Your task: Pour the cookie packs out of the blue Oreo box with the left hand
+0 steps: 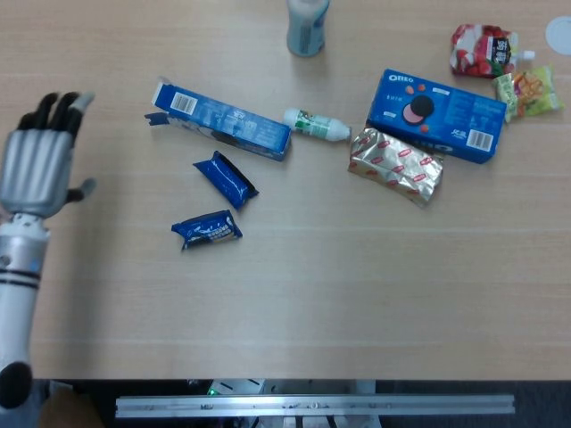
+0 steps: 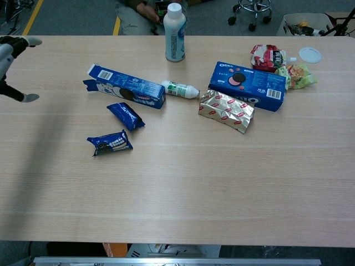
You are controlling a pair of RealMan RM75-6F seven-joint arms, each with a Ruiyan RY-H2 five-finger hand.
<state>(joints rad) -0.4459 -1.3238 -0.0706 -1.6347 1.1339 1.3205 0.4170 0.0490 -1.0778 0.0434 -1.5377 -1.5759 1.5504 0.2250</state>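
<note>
Two dark blue foil cookie packs lie out on the pale wood-grain table (image 1: pixel 294 303), so by the look of it the pouring is done. Far left, the grey metal left hand (image 1: pixel 37 159) hangs over the table edge, fingers apart and straight, grasping nothing; in the chest view only its fingertips (image 2: pixel 19 40) peek in at the corner. It sits well apart from everything, which reads as clear of the job.

Moving right, the long blue Oreo box (image 1: pixel 223 119) rests on its side, aslant, its torn flaps gaping at the left end. That open mouth explains the spill: the upper cookie pack (image 1: pixel 226 178) lies just below the box, the lower cookie pack (image 1: pixel 207 229) a little further towards the near edge. Whether more packs sit inside, I cannot tell.

At the box's right end a small white bottle with a green label (image 1: pixel 316 124) lies tipped over, just beside it. Behind stands a tall white and pale blue bottle (image 2: pixel 174 33), upright. Next a crinkled silver and red foil pouch (image 1: pixel 395 165) touches a second, closed blue Oreo box (image 1: pixel 437 114). Far right: a red snack bag (image 1: pixel 480 48), a yellow-green snack packet (image 1: pixel 526 91), a white round lid (image 2: pixel 309 54).

Beyond the table, grey floor, a yellow line, a wheeled stool base. The right hand shows nowhere.
</note>
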